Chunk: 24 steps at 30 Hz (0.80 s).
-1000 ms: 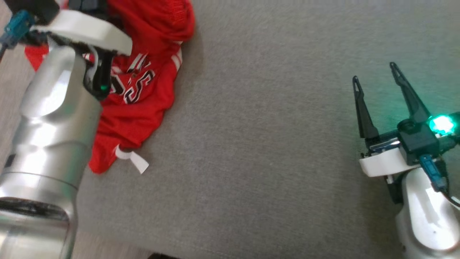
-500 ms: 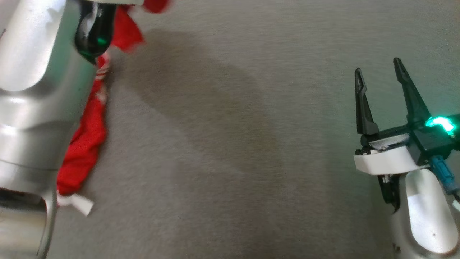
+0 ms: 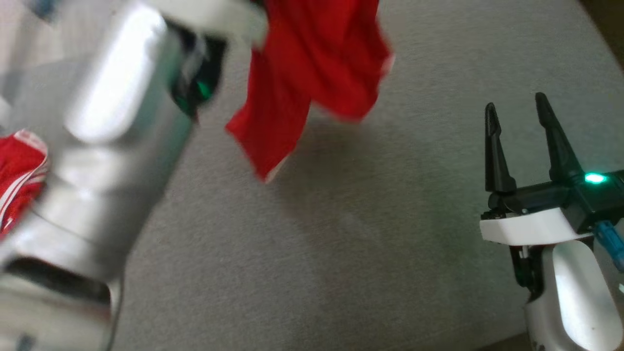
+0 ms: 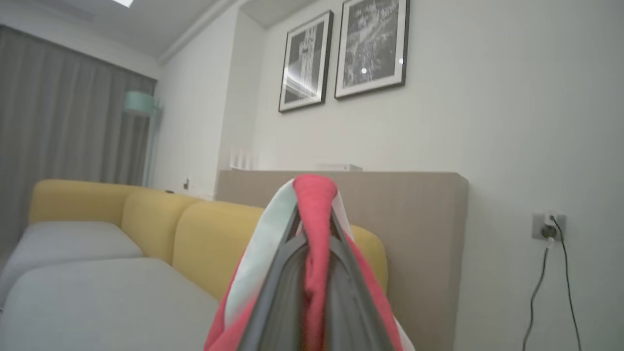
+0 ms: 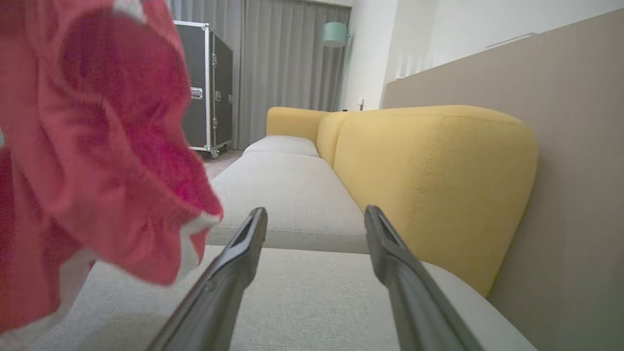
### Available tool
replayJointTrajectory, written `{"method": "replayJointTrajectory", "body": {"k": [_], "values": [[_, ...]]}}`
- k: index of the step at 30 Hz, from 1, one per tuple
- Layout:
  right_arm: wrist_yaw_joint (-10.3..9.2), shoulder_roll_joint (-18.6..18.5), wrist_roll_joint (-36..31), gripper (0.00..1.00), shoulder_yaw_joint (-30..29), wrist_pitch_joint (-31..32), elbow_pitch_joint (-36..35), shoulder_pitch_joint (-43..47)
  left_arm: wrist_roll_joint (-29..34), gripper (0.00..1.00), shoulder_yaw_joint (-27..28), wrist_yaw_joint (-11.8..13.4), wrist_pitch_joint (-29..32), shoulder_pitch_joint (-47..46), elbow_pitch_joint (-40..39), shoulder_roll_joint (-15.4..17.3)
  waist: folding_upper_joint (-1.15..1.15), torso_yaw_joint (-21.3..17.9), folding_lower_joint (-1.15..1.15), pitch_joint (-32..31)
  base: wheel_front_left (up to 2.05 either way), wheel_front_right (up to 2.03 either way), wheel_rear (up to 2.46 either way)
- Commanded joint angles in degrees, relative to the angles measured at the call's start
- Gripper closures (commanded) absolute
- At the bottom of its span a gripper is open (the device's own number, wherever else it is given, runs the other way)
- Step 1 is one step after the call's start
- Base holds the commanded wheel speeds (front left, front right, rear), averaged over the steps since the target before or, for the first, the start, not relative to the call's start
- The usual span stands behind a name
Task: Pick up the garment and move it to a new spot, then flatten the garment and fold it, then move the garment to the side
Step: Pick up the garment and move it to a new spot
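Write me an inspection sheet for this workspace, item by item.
surface: grey seat cushion, shadowed below the garment.
job's things: red garment lifted, hanging above the cushion.
clutter: red striped cloth at head view's left edge, a separate garment.
grippers: left gripper shut on garment; right gripper open, empty.
cables: blue plug at right wrist; cord in wall socket.
surroundings: yellow backrest, framed pictures, black case.

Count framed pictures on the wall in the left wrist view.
2. Both hang side by side on the white wall, above the beige partition: the left frame nearer the room corner, the right frame beside it. Others may hang out of view.
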Motion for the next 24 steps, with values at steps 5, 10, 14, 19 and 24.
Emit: {"method": "replayJointTrajectory", "body": {"k": [5, 10, 14, 19, 24], "values": [[0.43, 0.12, 1.77, 0.00, 0.64, -0.29, -1.50, -0.56, 0.71, 1.00, -3.13, 0.24, -1.10, 13.22, 4.75, 3.26, -0.01, -2.64, 0.00, -0.01, 0.00, 0.00, 0.00], [0.43, 0.12, 2.46, 0.00, -0.09, -0.29, -0.84, -0.12, 5.21, 1.00, -1.12, 4.07, -2.46, 23.71, 8.49, 3.27, -0.01, -1.78, 0.00, 0.52, 0.00, 0.00, 0.00], [0.43, 0.12, 2.74, 0.00, -0.89, -0.29, 0.71, 1.12, 12.57, 0.00, 7.77, 8.09, -2.51, 32.32, 1.07, 0.99, -0.01, 0.85, 0.00, 0.05, 0.00, 0.00, 0.00], [0.43, 0.12, 2.37, 0.00, -0.78, -0.29, 4.61, 3.15, 25.72, 0.00, 16.67, 14.37, -2.52, 43.12, -10.80, -3.27, -0.01, 5.70, 0.00, -2.27, 0.00, 0.00, 0.00], [0.43, 0.12, 3.83, 0.00, 0.50, -0.29, 5.15, 5.71, 32.31, 0.00, 19.70, 15.64, -2.53, 52.26, -18.23, -6.10, -0.01, 10.60, 0.00, -6.01, 0.00, 0.00, 0.00]]}}
